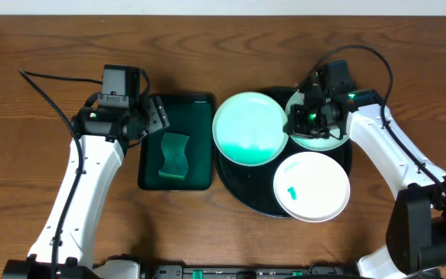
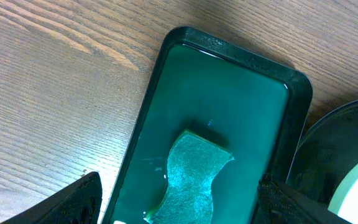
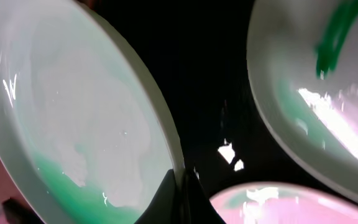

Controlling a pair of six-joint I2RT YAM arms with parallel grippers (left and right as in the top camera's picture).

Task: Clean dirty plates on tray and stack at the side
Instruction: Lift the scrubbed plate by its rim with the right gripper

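Careful, if you drag sideways you could shove the mint plate (image 1: 250, 128) off the left rim of the black tray (image 1: 242, 190), since your right gripper (image 3: 182, 198) holds that plate up by its edge, while your left gripper (image 1: 152, 116) hangs wide open left of the tray, by the sponge (image 1: 175, 155).

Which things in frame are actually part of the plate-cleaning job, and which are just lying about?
Job:
- black tray
- left plate
- front plate, green smear
- back plate, under the right gripper
- sponge, probably the wiper

Lying about:
- dark green tray, only holds the sponge
- wooden table
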